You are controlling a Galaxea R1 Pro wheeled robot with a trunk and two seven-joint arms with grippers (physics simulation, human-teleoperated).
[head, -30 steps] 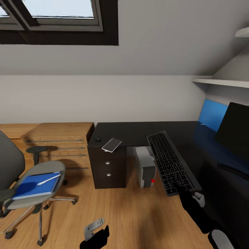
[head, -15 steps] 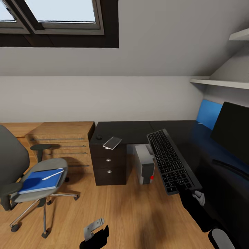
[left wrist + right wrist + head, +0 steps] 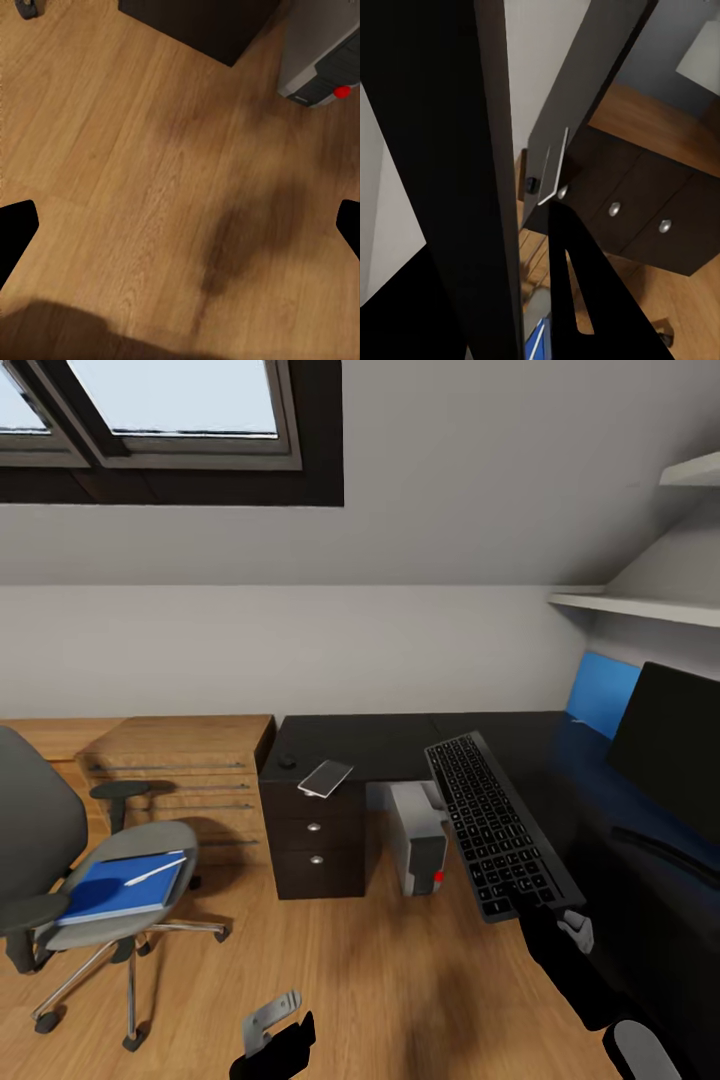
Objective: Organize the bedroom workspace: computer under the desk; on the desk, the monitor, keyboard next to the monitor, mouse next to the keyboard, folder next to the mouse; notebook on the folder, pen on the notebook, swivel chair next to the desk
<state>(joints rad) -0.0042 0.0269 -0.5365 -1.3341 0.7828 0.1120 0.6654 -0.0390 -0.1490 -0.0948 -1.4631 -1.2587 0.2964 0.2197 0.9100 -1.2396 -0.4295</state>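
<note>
The keyboard [image 3: 498, 826] is up in the air, slim and dark grey with dark keys, tilted along its length and held by its near end over the front edge of the desk [image 3: 400, 740]; the right gripper [image 3: 545, 916] is clamped on that end, its dark fingers closed around the corner. So the step in hand looks to be the keyboard's placement. The monitor [image 3: 668, 745] stands on the glossy black top to the right, and the keyboard is near it but not yet resting on anything. The next move, I judge, calls for levelling the keyboard and setting it flat on the bare desktop in front of the screen, clear of the stand's foot, before letting go.

Beyond that, the mouse [image 3: 287, 762] and the notebook [image 3: 325, 778] lie on the left wing of the desk above the drawers; the computer [image 3: 420, 840] sits on the floor under the desk; the swivel chair [image 3: 95, 880] stands well apart on the wooden floor, carrying the blue folder [image 3: 110, 890] with the pen [image 3: 155, 871] on it. The left gripper [image 3: 275, 1028] hangs low over bare floor, its fingers spread apart and holding nothing.
</note>
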